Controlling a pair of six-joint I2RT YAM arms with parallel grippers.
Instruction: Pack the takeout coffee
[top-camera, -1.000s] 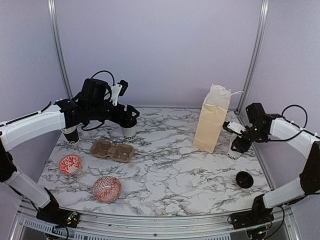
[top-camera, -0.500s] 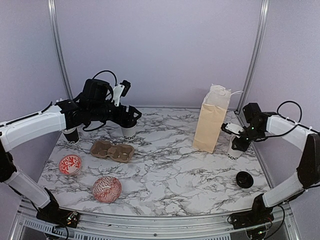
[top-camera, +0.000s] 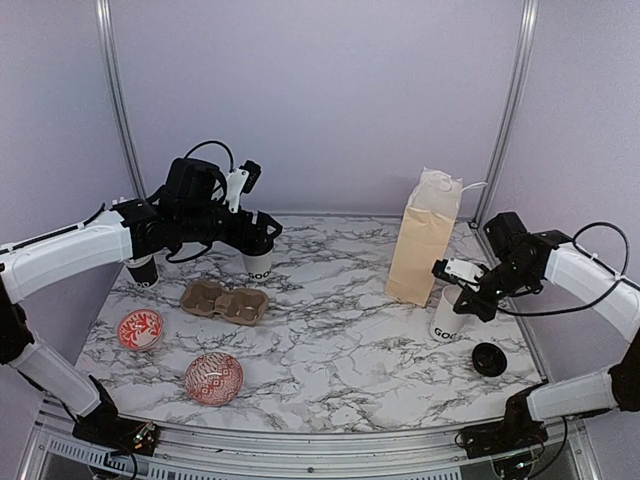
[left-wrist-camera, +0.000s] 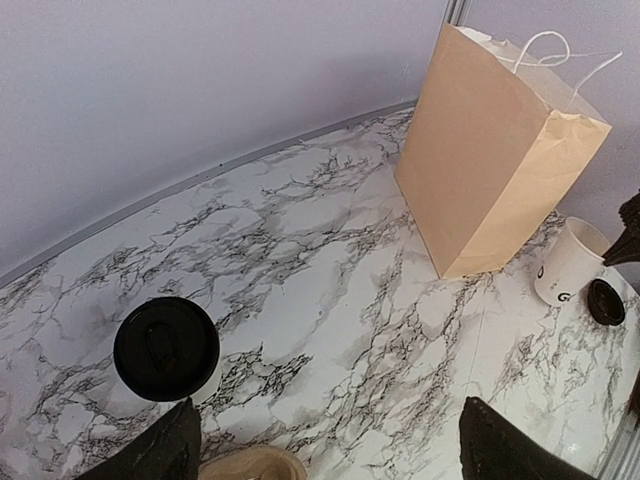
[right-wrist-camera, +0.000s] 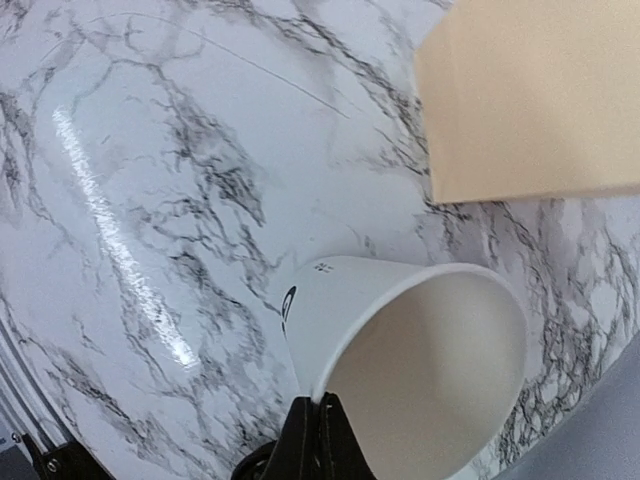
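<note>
A lidless white paper cup with black lettering stands right of centre, and my right gripper is shut on its rim. In the right wrist view the fingertips pinch the near wall of that cup. Its black lid lies on the marble close by. My left gripper hangs open at the back left, over a lidded cup; in the left wrist view that cup sits just beyond my left finger. Another lidded cup stands at the far left. The brown carrier lies in front, both wells unfilled.
A tall tan paper bag with white handles stands upright just behind the lidless cup. Two red-and-white patterned bowls sit at the front left. Metal frame posts and the wall bound the back of the marble table.
My right gripper has closed on the lidless cup's rim and drawn the cup left and nearer, away from the right edge. The left arm has hardly moved.
</note>
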